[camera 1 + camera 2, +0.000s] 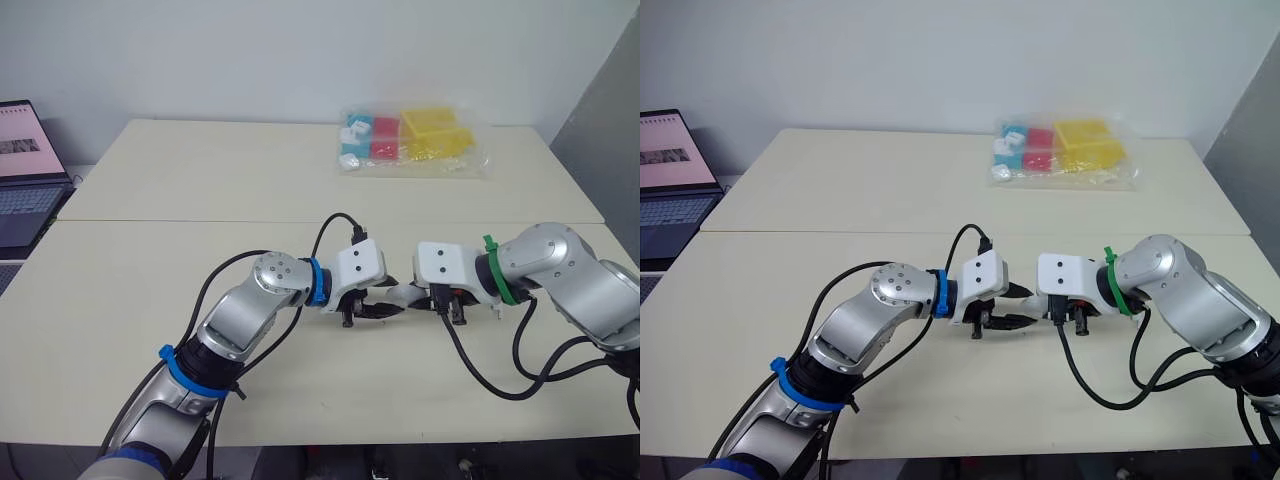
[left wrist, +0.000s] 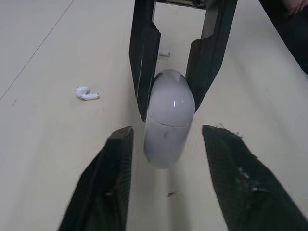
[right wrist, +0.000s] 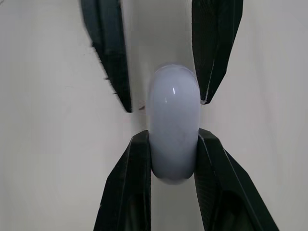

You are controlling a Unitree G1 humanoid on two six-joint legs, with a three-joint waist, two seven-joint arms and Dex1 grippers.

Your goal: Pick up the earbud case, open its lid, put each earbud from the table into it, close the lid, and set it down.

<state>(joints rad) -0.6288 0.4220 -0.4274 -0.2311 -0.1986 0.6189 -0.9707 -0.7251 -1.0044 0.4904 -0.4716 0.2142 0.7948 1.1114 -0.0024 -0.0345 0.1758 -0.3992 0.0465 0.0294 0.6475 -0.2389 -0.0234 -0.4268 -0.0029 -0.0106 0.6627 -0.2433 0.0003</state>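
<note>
Right end effector [image 3: 173, 138]: closed narrow on the earbud case [image 3: 174, 110]; both black fingers [image 3: 132, 168] press flat against its opposite sides, near one rounded end.
Left end effector [image 2: 167, 131]: wide; its two fingers [image 2: 113, 163] stand either side of the earbud case's free end, with a gap showing on each side and no contact.
Earbud case: white, glossy, rounded; it is held between the two end effectors over the middle of the near tabletop [image 1: 120, 330]. The lid seam shows as a thin line and the lid is shut. Cannot tell whether the underside touches the tabletop.
Arms: the two end effectors point at each other, nearly tip to tip, left one from the robot's left and right one from its right.
Earbud [image 2: 86, 93]: white, lying on its side on the bare tabletop, well apart from the earbud case.
Small white piece [image 2: 164, 53]: on the tabletop past the right end effector's fingers; too small to say for sure what it is.
Plastic bag [image 1: 412, 140]: clear, holding yellow, red and blue boxes, at the far right of the rear tabletop.
Laptop [image 1: 25, 170]: open, screen lit, off the far left edge of the tabletop.
</note>
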